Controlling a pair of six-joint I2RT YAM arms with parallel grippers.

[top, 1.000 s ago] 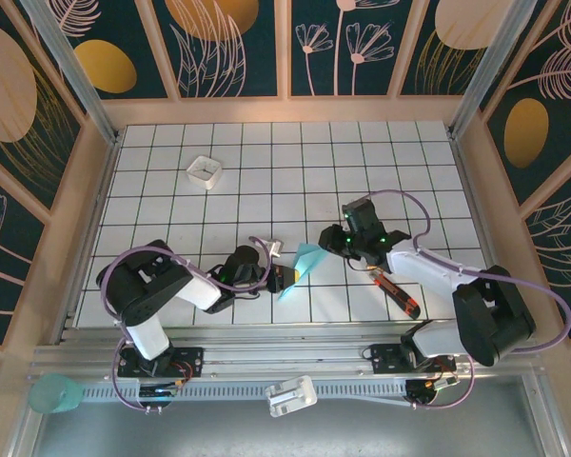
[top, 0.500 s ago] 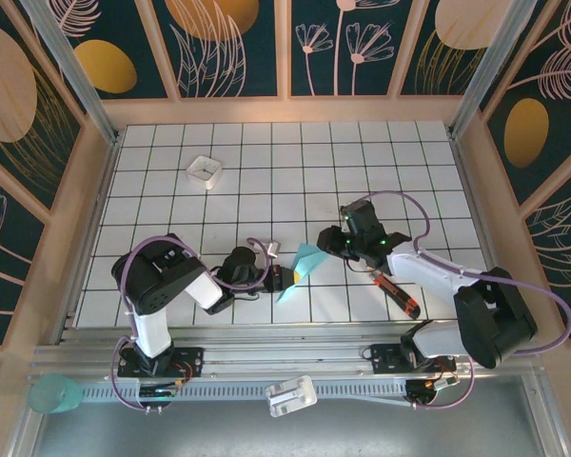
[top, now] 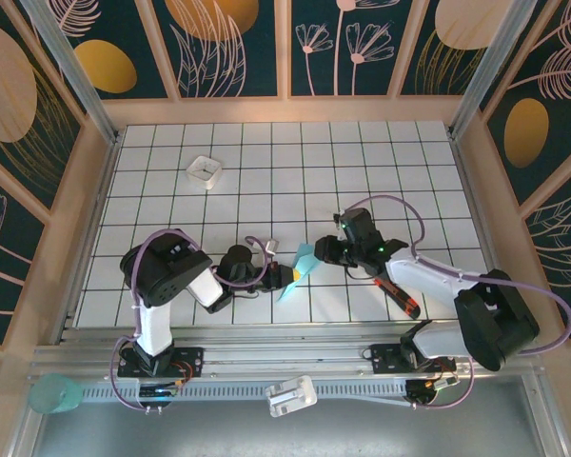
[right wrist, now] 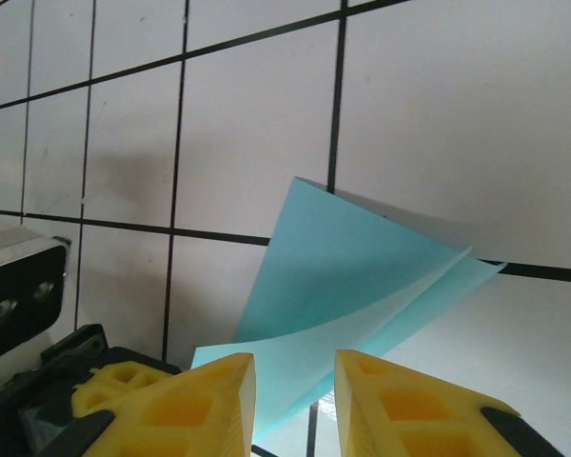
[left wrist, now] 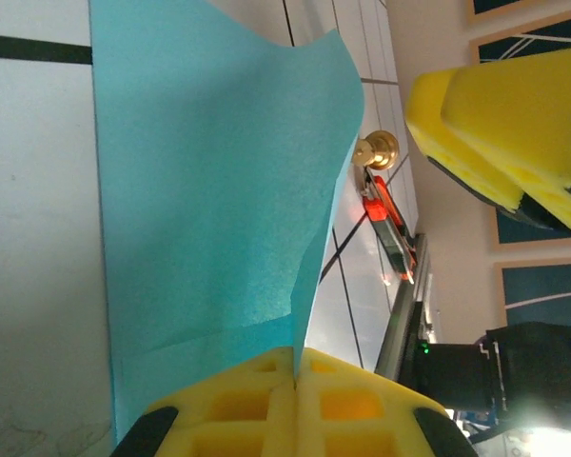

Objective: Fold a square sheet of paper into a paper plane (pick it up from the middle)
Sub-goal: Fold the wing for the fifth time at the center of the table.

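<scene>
Quick read on this one. The square sheet of paper (left wrist: 209, 190) is part-folded and sits near the front middle of the table (top: 266, 152), right between the two arms. One side lies on the tiles and the rest stands up in a curved flap.

The left claw (left wrist: 295, 386) is pinched shut on an edge of it, foam pads pressed together with the paper caught in the seam. The right claw (right wrist: 295, 400) hovers just beside the sheet's other side, jaws a narrow gap apart with the raised paper edge showing between them.

Handling-wise I'd say it's featherweight and floppy. The loose flap bows on its own, and the only stiffness is along a crease. It probably slides easily on those smooth tiles too, so one anchored side helps. The risk looks like crumpling or tearing if the two claws pull against each other.

If I'm picking a spot for the right claw, I'd go for the free edge near the raised fold and pinch both layers flat. A lone corner would likely just bend away.
</scene>
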